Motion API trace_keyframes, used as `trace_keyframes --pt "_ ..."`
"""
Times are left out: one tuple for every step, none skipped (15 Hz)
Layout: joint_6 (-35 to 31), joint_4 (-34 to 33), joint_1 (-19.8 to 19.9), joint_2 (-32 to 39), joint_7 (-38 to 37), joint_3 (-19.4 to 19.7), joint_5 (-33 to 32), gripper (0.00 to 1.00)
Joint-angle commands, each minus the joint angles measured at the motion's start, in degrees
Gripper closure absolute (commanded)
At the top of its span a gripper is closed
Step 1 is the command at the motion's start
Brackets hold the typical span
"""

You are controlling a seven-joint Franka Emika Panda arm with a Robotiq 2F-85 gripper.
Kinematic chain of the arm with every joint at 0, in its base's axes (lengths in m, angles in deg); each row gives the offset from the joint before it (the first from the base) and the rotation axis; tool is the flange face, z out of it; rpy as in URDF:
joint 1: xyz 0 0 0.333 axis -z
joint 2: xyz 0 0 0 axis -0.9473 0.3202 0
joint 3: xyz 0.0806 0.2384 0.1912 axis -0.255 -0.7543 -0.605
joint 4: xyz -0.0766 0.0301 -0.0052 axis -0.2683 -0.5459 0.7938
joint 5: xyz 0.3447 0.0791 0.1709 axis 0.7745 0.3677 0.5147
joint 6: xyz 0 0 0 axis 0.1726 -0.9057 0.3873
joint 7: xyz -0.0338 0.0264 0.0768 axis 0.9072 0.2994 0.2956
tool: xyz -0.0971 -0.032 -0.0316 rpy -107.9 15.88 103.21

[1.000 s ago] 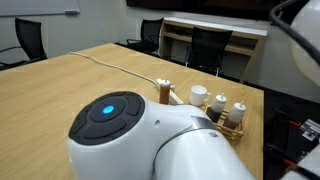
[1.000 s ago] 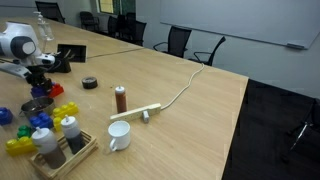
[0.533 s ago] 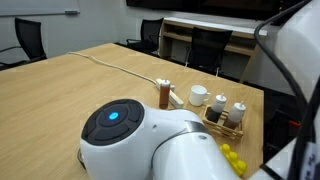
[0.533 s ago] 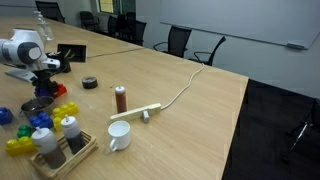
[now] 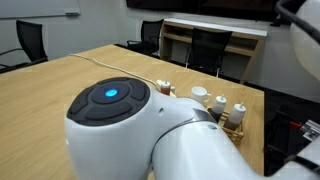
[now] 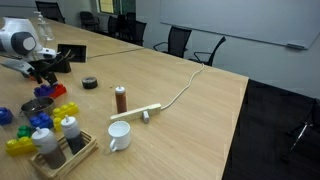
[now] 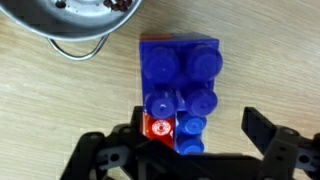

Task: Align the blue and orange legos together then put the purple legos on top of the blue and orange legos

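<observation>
Between the jaws of the gripper, which stand wide apart and hold nothing, sits the blue brick, studs up on the wooden table. The red-orange brick shows only as a small patch touching it, close to one finger. Just past the fingertips a larger blue-violet brick adjoins the blue one; whether it rests on top I cannot tell. Farther beyond lies a metal bowl.

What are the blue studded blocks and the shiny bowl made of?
Blue bricks: likely glossy moulded plastic, uniform colour with soft highlights on the studs. Bowl: probably polished metal, judging by its silvery, reflective wall.
</observation>
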Motion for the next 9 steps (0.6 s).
trace_keyframes --pt "-2.1 5.6 -1.0 -5.0 -2.8 2.0 -1.3 0.0" --pt "-0.1 1.0 -0.1 -1.7 -0.9 0.6 -0.2 0.0" --pt "-0.1 1.3 -0.1 -2.1 -1.1 0.8 -0.3 0.0" --pt "-0.1 1.3 -0.1 -1.9 -1.1 0.8 -0.3 0.0" --pt "-0.1 1.3 -0.1 -1.7 -1.1 0.8 -0.3 0.0" --pt "-0.1 1.2 -0.2 -1.5 -1.1 0.8 -0.3 0.0" --pt "-0.1 1.1 -0.3 -1.3 -1.1 0.8 -0.3 0.0" --pt "-0.1 1.1 -0.3 -1.3 -1.1 0.8 -0.3 0.0" --pt "-0.1 1.0 -0.3 -1.3 -1.1 0.8 -0.3 0.0"
